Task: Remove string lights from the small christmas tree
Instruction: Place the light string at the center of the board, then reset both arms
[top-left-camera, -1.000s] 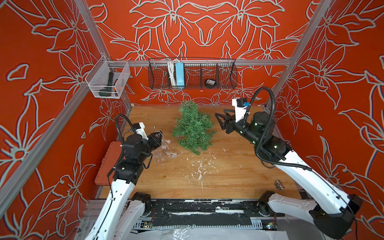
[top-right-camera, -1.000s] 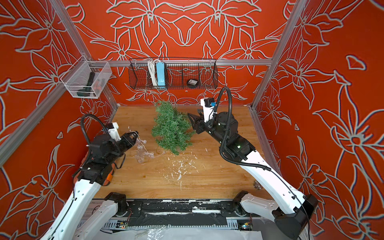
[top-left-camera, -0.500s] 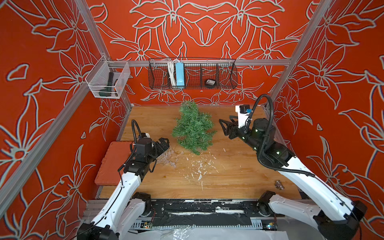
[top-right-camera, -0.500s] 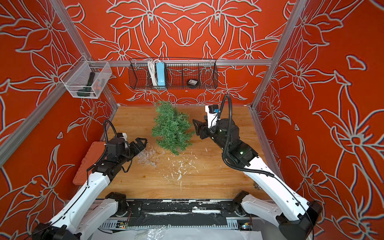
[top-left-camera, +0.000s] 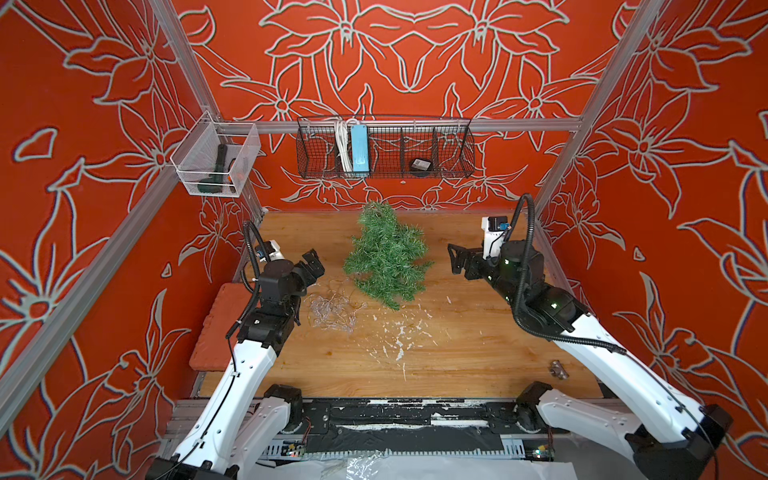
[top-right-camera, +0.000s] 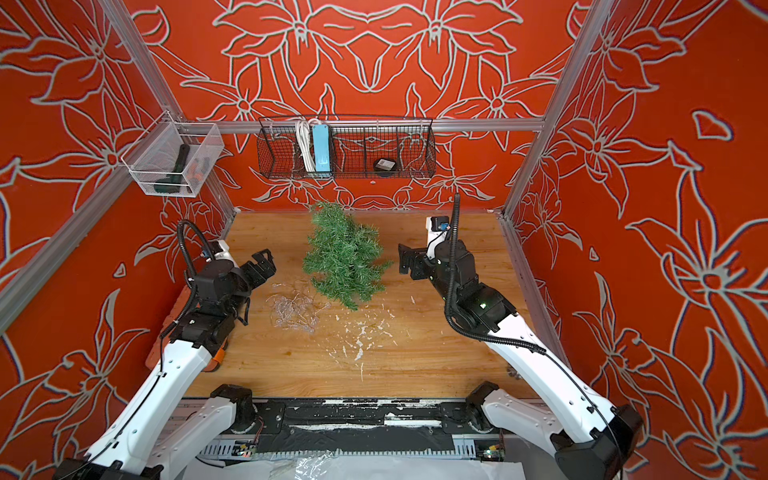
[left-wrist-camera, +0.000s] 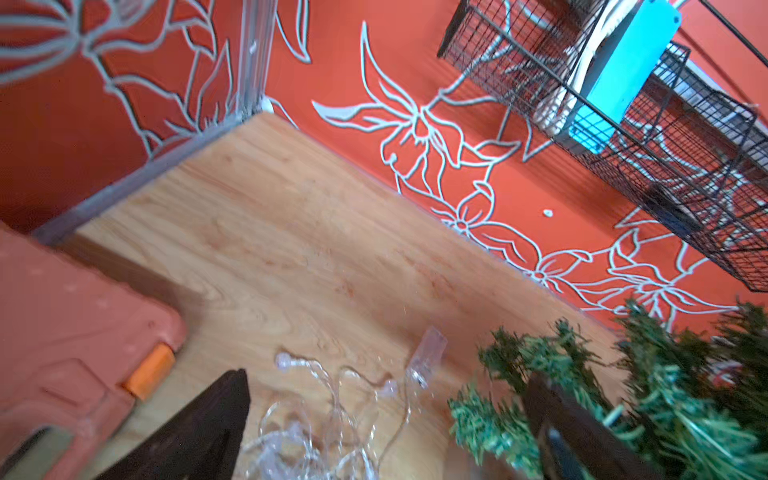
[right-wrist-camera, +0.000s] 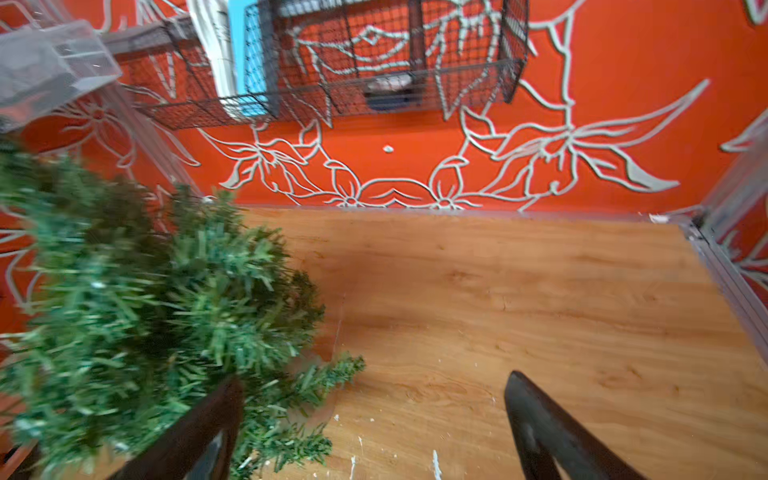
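The tree (top-left-camera: 384, 257) is in the middle of the table (top-left-camera: 478, 345). Its thin end points at the back wall. I cannot tell if it stands up or lies on its side.

The lights (top-left-camera: 332, 309) are off the tree. They sit in a loose heap on the wood, just beside the tree's near end, on the left arm's side. The wire is so thin and the bulbs so clear that the heap is hard to see in both top views. I cannot tell if a strand touches the lowest branches.

The left gripper (top-left-camera: 313, 266) hangs by the far edge of the heap, near the tree. It is spread wide and holds nothing. In the left wrist view only the tips of its two dark fingers (left-wrist-camera: 216, 415) show, and the rest is cut off. Between them lie the blurry bulbs and the small clear box (left-wrist-camera: 426, 353) at the wire's end.

The right gripper (top-left-camera: 457, 259) is on the other side of the tree, a bit apart from it. It is wide and empty too. In the right wrist view the tree is a green blur, and one finger hides part of the branches.

White bits (top-left-camera: 399, 332) lie on the wood near the heap. A red case (top-left-camera: 224, 328) sits at the table's left edge, partly hidden by the left arm. A small grey thing (top-left-camera: 558, 369) by the right arm is too small to make out.
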